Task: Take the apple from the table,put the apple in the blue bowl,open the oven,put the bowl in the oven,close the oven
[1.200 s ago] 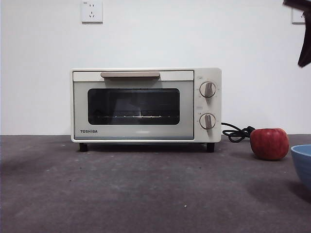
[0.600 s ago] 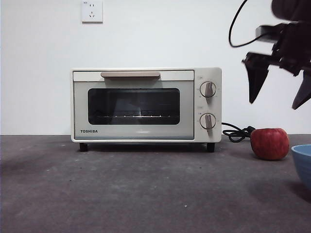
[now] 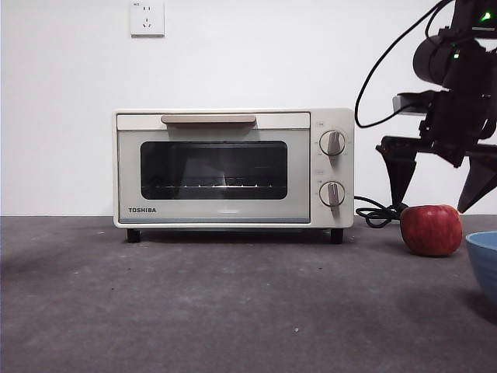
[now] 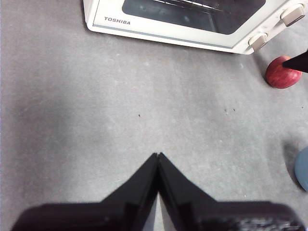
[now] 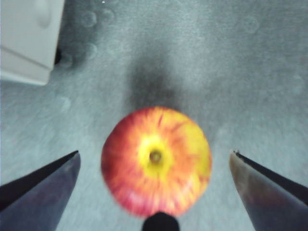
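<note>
A plain white wall fills the background, smooth and evenly lit, with no windows in view. High on it, toward the left, sits a white electrical socket plate. Part of a second white plate shows near the top right corner, mostly hidden. The wall meets a flat dark grey-brown surface along a straight horizontal line. That surface is matte, faintly speckled and scuffed, with soft shadows across it.
</note>
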Controlling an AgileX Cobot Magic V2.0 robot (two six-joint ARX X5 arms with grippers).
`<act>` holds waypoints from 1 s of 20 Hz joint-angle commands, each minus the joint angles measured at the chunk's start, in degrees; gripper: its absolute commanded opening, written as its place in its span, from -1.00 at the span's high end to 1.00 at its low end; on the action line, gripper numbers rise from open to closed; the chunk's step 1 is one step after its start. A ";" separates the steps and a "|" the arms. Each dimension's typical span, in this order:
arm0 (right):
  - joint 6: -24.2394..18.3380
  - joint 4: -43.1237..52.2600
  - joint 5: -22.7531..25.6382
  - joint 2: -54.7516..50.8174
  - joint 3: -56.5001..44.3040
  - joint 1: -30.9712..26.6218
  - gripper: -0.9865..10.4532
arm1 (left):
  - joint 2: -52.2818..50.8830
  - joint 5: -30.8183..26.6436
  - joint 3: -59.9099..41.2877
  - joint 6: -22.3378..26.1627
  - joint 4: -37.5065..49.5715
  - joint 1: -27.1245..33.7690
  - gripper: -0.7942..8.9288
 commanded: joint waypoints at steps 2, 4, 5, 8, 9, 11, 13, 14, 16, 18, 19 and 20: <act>0.04 0.46 -0.13 2.80 0.96 0.04 -0.38 | 0.02 0.22 0.00 0.68 -0.22 -0.20 0.85; 0.55 0.50 -0.15 3.78 1.01 0.04 -0.37 | 0.02 0.22 0.00 0.68 -0.33 -0.20 0.85; 0.98 0.35 -0.17 4.26 1.01 0.04 -0.36 | 0.02 0.22 0.00 0.68 -0.35 -0.20 0.85; 1.57 0.15 -0.20 4.83 1.01 0.04 0.40 | 0.02 0.22 0.00 0.70 -0.35 -0.20 0.85; 1.57 0.11 -0.22 4.83 1.01 0.04 0.79 | 0.02 0.22 0.00 0.70 -0.35 -0.20 0.85; 2.32 -0.35 -0.76 4.83 1.01 0.04 0.84 | 0.02 0.22 0.00 0.70 -0.37 -0.20 0.85; 3.10 -0.46 -0.61 4.52 1.14 0.04 0.84 | 0.02 0.24 0.00 0.72 -0.39 -0.20 0.85; 3.06 -1.16 -0.61 3.98 1.38 0.04 0.84 | 0.02 0.24 0.00 0.72 -0.39 -0.20 0.85; 3.08 -3.63 -0.63 1.33 2.23 0.04 0.84 | 0.02 0.22 0.00 0.72 -0.37 -0.20 0.85; 3.06 -8.07 -1.20 -2.89 2.78 0.04 0.84 | 0.15 0.26 0.00 0.70 0.44 -0.20 0.85; 3.08 -10.49 -1.31 -5.27 2.78 0.13 0.84 | 0.42 0.26 0.00 0.70 1.14 -0.20 0.85; 3.02 -12.76 -1.29 -7.65 2.78 0.68 0.84 | 0.92 0.31 0.02 0.68 1.86 -0.22 0.85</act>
